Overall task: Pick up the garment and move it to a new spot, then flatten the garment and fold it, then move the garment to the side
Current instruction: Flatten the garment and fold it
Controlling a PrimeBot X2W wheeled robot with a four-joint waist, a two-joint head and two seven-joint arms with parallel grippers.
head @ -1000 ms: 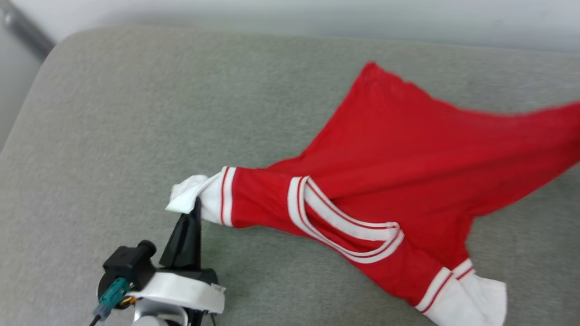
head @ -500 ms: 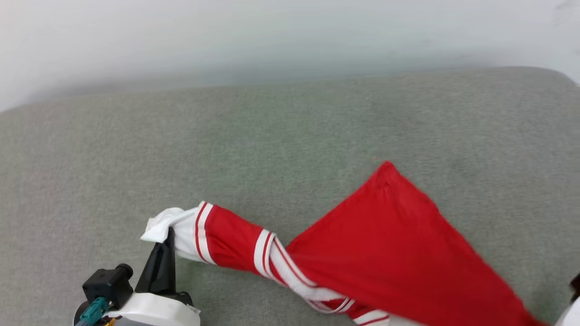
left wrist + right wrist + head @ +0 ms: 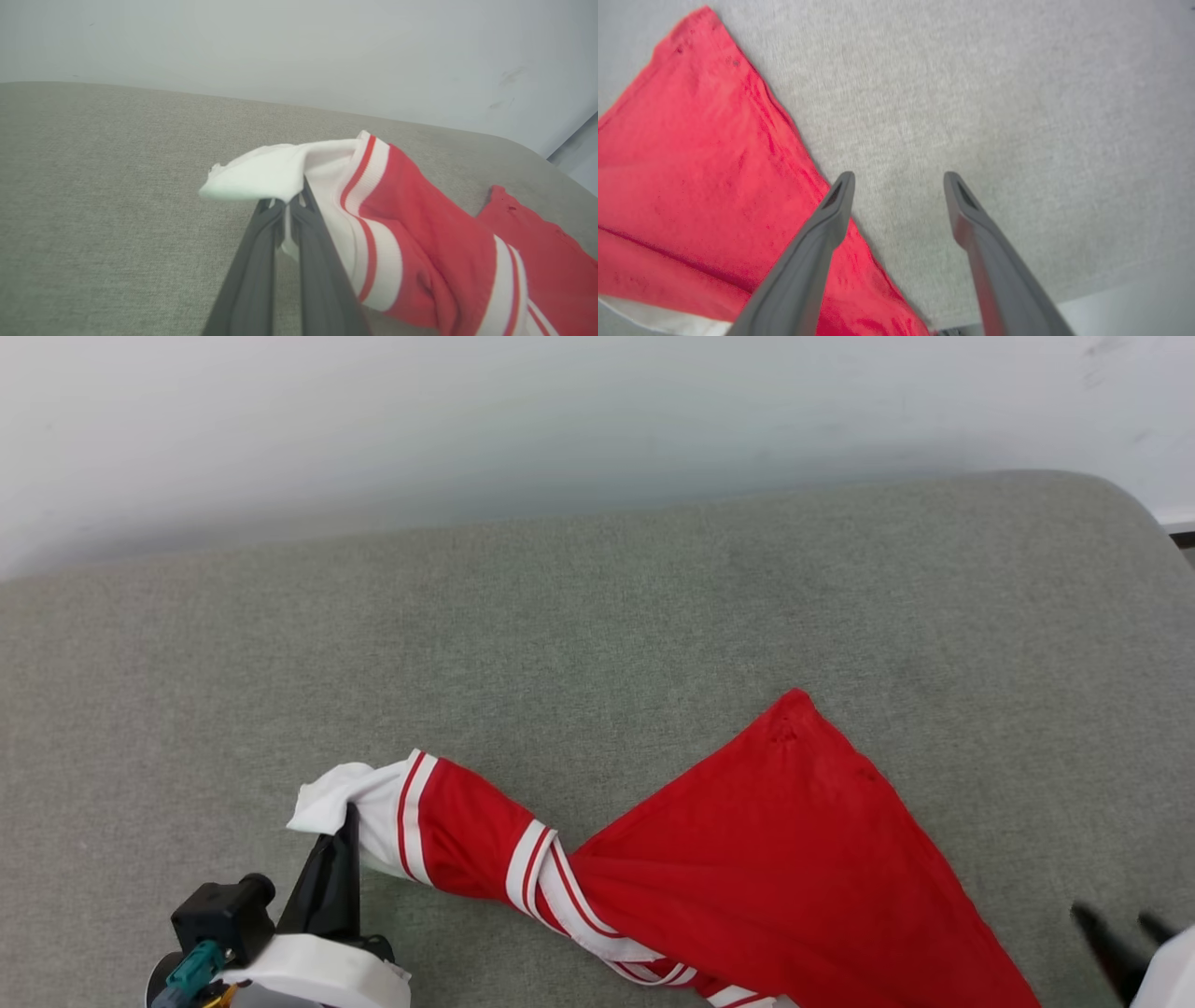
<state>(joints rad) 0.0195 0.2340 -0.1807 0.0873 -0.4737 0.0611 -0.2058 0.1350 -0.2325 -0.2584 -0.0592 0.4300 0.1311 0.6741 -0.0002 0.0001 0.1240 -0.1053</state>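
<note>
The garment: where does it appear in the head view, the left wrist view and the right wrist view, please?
Head view: the garment lies lower centre to lower right; the left tool pinches its white sleeve at lower left.
Left wrist view: centre to lower right, sleeve clamped at the middle.
Right wrist view: left half, beside the open right tool.
Shared landmark: its pointed red corner, in all three.

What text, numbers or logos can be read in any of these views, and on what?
None readable.
The red sports jersey with white sleeves and striped trim: its visible faces are plain fabric and stripes, no letters or number.
The grey fabric cushion and the pale wall: no print.
The small teal connector on the left wrist: no legible marking.
</note>
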